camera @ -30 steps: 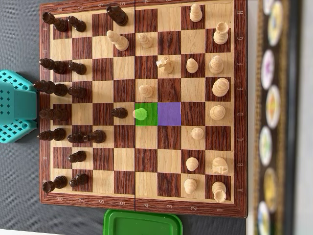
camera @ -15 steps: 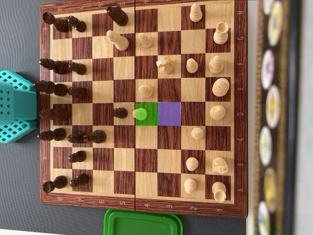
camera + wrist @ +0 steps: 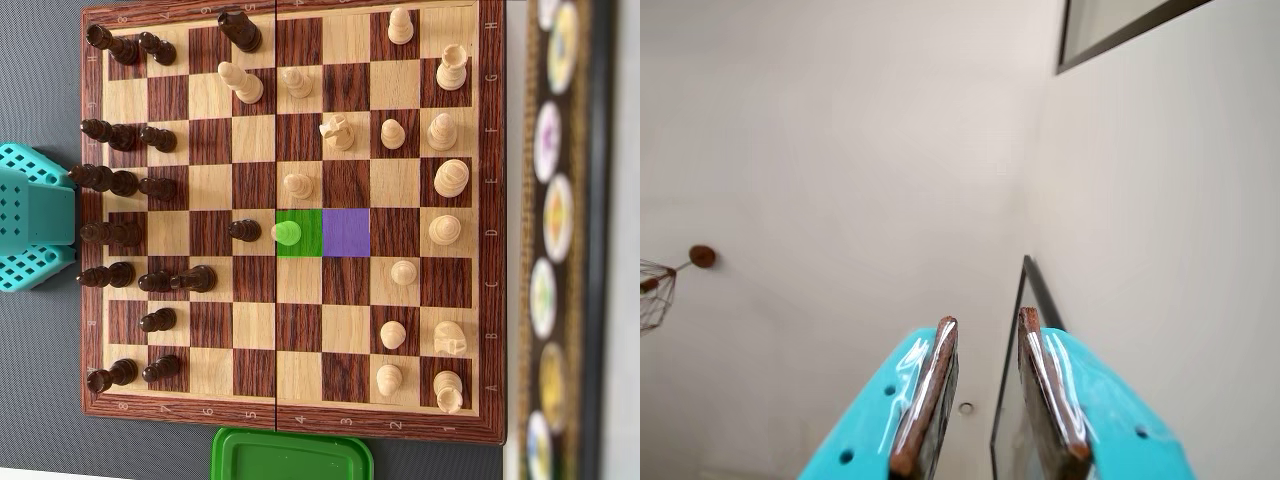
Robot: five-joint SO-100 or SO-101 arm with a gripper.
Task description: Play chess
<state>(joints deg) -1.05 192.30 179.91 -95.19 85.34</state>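
The overhead view shows a wooden chessboard [image 3: 490, 220], dark pieces on its left side and light pieces on its right. One square is tinted green [image 3: 308, 232] and a light pawn [image 3: 287, 233] stands on it. The square to its right is tinted purple [image 3: 346, 232] and has no piece on it. A dark pawn [image 3: 243, 230] stands just left of the green square. A teal basket [image 3: 35, 215] sits off the board's left edge. In the wrist view my gripper [image 3: 987, 318] points up at pale walls, open, with nothing between its fingers [image 3: 930, 390].
A green plastic lid [image 3: 290, 455] lies below the board's lower edge. A dark strip with round coloured discs [image 3: 555, 240] runs along the right. The wrist view holds a dark frame edge [image 3: 1040, 285] and a wire lamp [image 3: 655, 290] at the left.
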